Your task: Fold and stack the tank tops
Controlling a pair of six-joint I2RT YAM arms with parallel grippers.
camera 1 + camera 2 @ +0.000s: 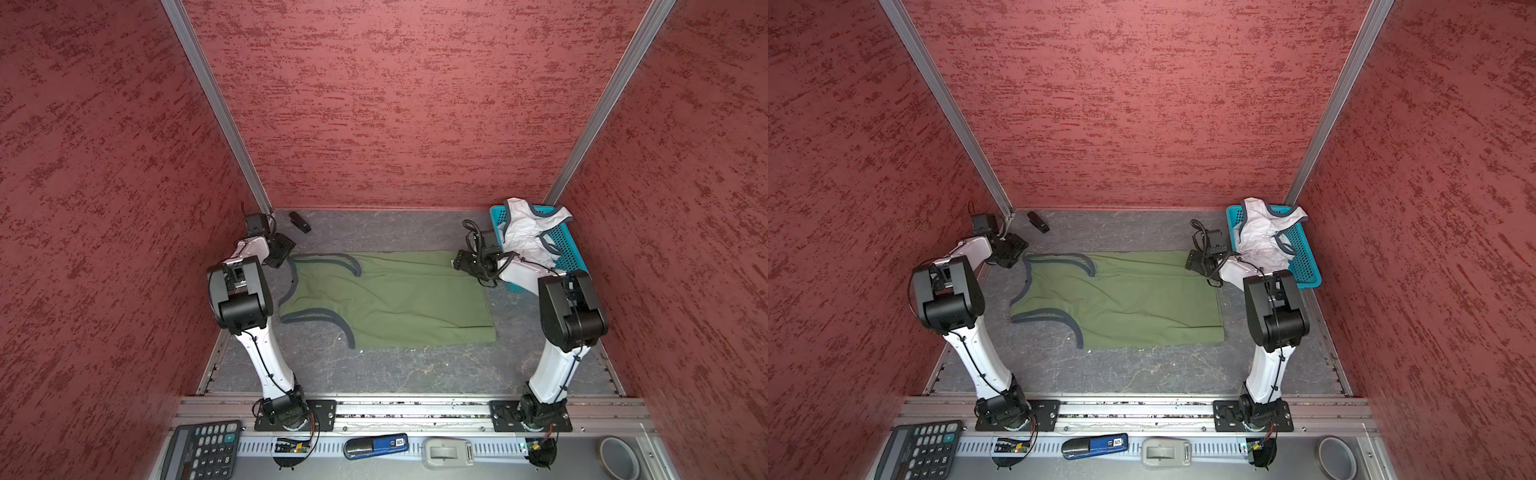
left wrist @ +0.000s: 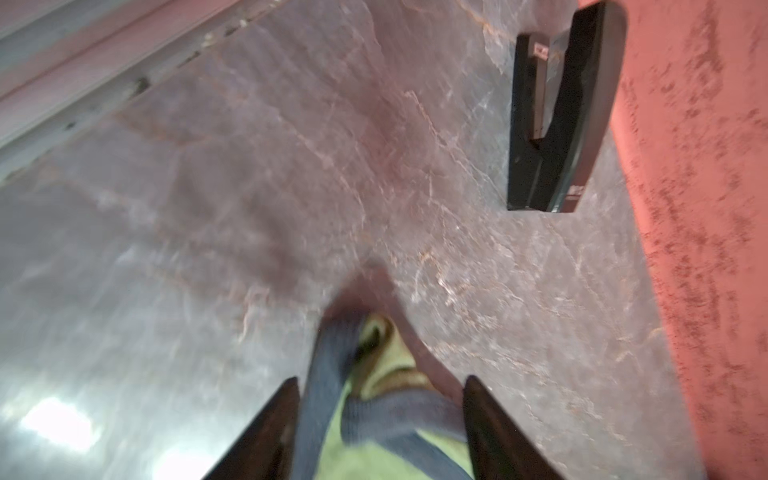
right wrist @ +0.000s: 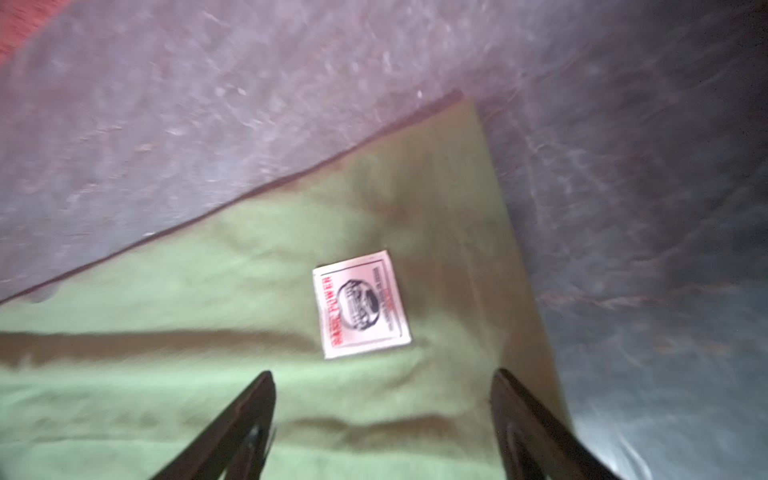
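1. Left gripper [image 2: 382, 379]: its fingers [image 2: 266, 428] are spread and pinch nothing. A grey-trimmed shoulder strap of the green tank top [image 1: 395, 299] lies between them. It may brush one finger, but the blur hides that.
2. Just past those fingertips the strap ends and the bare grey table [image 2: 208, 187] begins. Farther ahead and off to one side, a black stapler [image 2: 561, 116] lies near the red wall [image 2: 706, 208].
3. Right gripper [image 3: 383, 373]: its fingers [image 3: 232, 436] are spread wide and hold nothing, over the hem end of the green tank top.
4. Just ahead of those fingertips a white label [image 3: 360, 303] sits on the cloth. Beyond it comes the shirt's corner, then the table.
5. In both top views the green tank top lies flat between the two grippers, with its straps at the left fingers and its hem at the right.
6. Behind the right fingers, on the wrist side, the white tank top [image 1: 525, 232] lies crumpled in a turquoise basket [image 1: 567, 249], spilling over its rim.
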